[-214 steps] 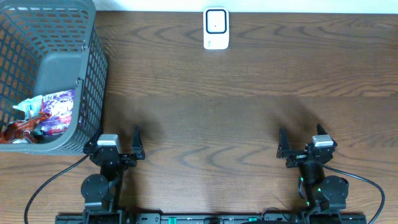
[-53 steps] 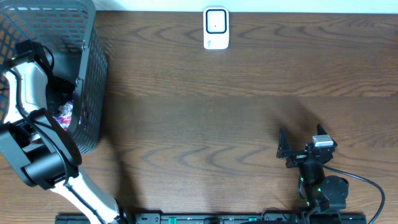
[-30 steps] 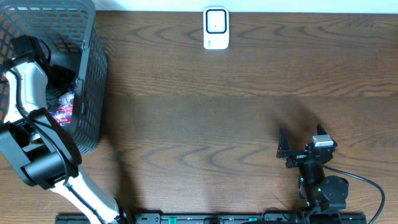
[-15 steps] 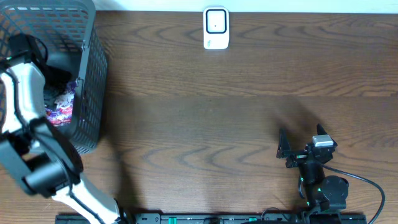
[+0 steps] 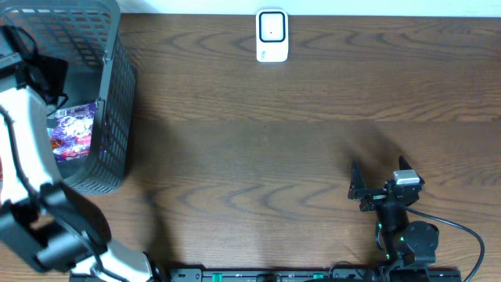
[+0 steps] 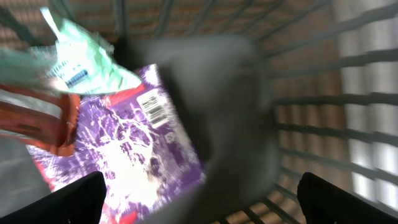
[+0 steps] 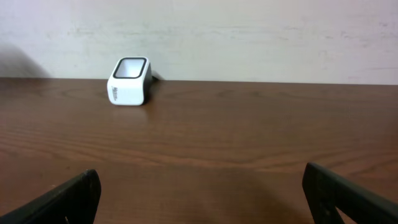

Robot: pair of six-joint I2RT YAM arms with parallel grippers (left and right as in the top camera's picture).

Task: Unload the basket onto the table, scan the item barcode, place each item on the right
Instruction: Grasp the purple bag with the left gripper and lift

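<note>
At ten o'clock on the wooden table (image 5: pixel 274 141), the grey mesh basket (image 5: pixel 117 94) holds a purple packet (image 6: pixel 124 162) lying flat, its white barcode (image 6: pixel 154 107) facing up. Bare wood runs from the basket's wall to the white scanner (image 5: pixel 272 35) at twelve o'clock. The left arm (image 5: pixel 19 141) reaches into the basket, left gripper (image 6: pixel 202 199) wide and empty over the packet; the right gripper (image 7: pixel 202 186), also wide, sits at five o'clock.

Mock shop checkout: barcode scanner (image 5: pixel 272 35), mesh basket (image 5: pixel 117 102) on wooden table (image 5: pixel 274 133).
</note>
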